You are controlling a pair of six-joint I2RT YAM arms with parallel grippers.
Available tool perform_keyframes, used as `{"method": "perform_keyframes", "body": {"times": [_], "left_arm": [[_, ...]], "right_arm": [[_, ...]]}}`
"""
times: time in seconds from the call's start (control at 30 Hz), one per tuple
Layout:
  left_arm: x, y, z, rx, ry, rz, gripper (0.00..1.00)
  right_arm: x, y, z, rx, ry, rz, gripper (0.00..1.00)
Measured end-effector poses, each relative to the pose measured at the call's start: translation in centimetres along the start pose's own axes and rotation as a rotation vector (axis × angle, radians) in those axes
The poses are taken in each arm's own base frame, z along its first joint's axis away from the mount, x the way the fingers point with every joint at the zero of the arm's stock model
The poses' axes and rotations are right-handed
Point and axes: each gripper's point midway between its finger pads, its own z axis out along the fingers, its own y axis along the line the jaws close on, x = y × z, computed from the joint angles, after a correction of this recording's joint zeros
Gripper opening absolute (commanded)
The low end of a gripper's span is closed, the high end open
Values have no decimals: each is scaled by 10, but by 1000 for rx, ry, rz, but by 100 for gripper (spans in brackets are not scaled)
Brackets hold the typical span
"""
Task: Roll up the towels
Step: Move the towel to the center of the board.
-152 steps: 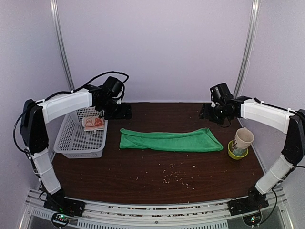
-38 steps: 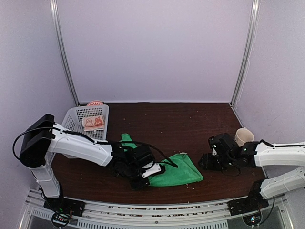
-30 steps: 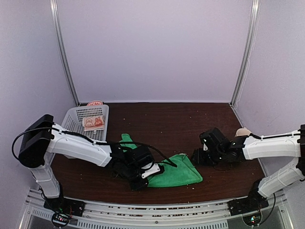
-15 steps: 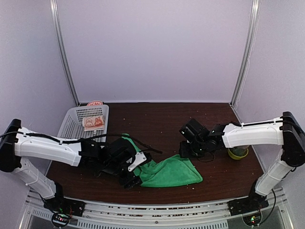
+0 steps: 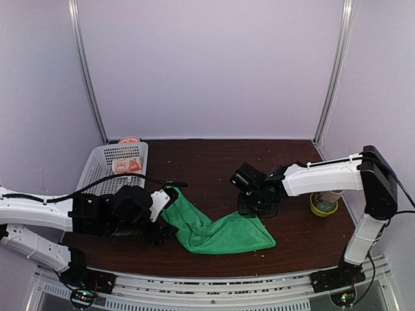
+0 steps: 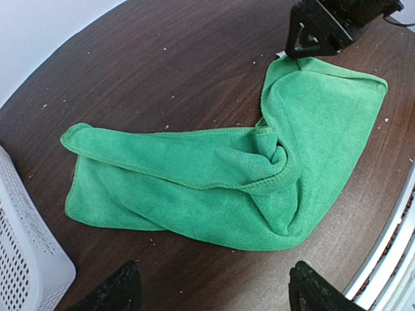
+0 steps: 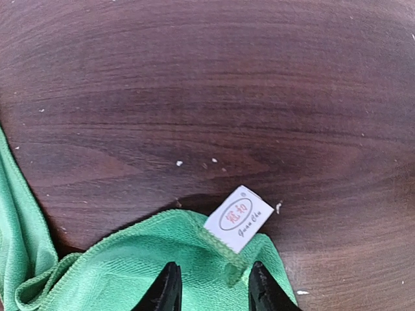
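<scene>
At your far left, the white slatted basket (image 5: 97, 184) stands on the dark wooden table (image 5: 214, 159). The small pinkish-beige towel (image 5: 127, 166) with orange figures lies in the basket's far end.

Just right of the basket, your left gripper (image 5: 167, 214) lies low over the table with its claw released. In the left wrist view its fingertips (image 6: 123, 288) stand wide apart. Nothing is between them but bare wood, and they are short of the cloth.

The green towel (image 5: 220, 230) lies loose and unrolled on the table between the two arms. One end is a folded band pointing toward the basket. The middle is twisted into a fold, and the other end spreads out flat (image 6: 194, 188).

Your right gripper (image 5: 249, 206) is down at the towel's far right corner. In the right wrist view its fingertips (image 7: 167, 288) stand partway apart astride the hem (image 7: 130, 272), just beside a white label (image 7: 238, 218) with red print. You cannot tell whether they are pinching the cloth.

Pale crumbs (image 7: 179, 163) dot the wood. At the far right, partly behind the arm, a cup (image 5: 326, 195) sits in a small yellow-green bowl (image 5: 322, 209).
</scene>
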Motion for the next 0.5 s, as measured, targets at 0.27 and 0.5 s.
{"method": "perform_keyframes", "body": {"times": [0.27,0.5], "left_arm": [[-7,20,-8,-100,-49,-40,80],[-16,31,-18,-144,-100,-89,79]], "right_arm": [[6,-10,4,49,14,6,34],[13,-16,16,87,33,-4,30]]}}
